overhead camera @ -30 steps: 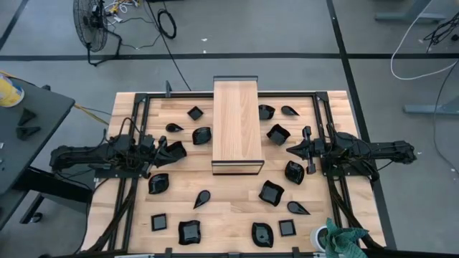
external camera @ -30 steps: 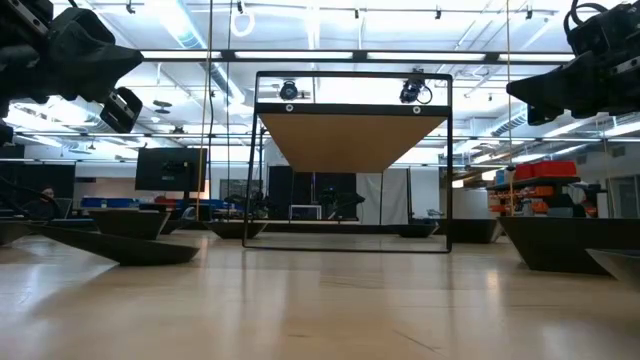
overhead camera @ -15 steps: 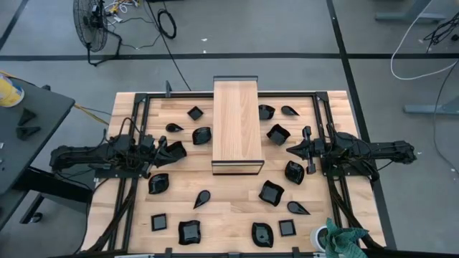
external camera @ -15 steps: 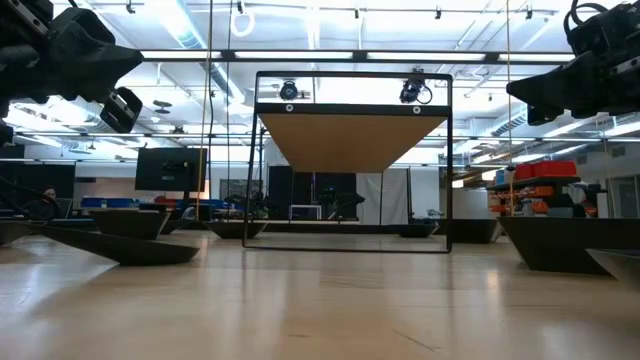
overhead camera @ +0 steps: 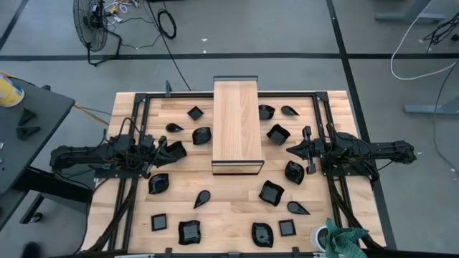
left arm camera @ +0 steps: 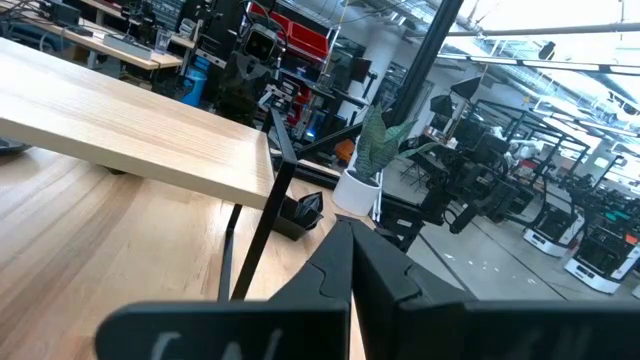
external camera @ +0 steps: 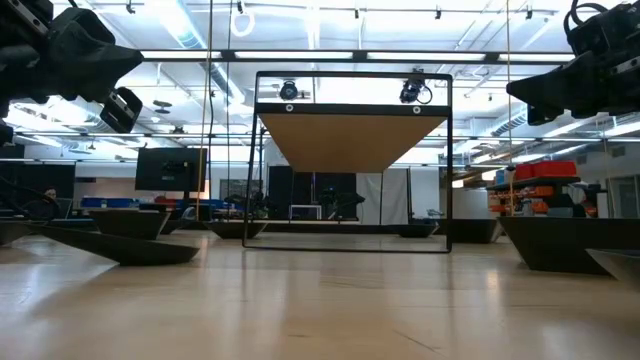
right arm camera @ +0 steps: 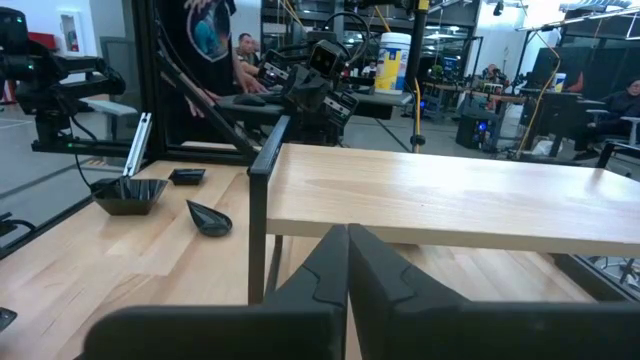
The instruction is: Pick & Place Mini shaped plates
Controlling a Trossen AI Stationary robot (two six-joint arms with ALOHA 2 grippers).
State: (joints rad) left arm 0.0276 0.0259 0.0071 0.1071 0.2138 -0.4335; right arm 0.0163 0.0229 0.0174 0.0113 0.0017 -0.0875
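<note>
Plates: the mini shaped plates are lying scattered on the desk all around the wooden board — a few along each long side of it, the rest spreading past its near end toward the desk's front edge. None is sitting on the board.

Board: it is standing raised on thin dark legs at the middle of the desk, its long axis running front to back.

Key relation: the left claw is hovering off the board's left side with a squarish plate just ahead of its tip, between it and the board. The right claw is hovering off the board's right side, with one square plate just behind and boardward of it and a rounder plate just to its front. Each arm is nearest to the plates on its own side — the left looks to be the closest to a pick.

Left claw: its fingers are pressing together, holding nothing.

Right claw: its fingers are likewise pressing together, empty.

Arm pose: both arms are stretching in low and level from the desk's two ends, pointing straight at the board's long sides, mirroring each other.

Judgement: no plate is being carried; either claw is going to need to spread before dropping onto a rim.
</note>
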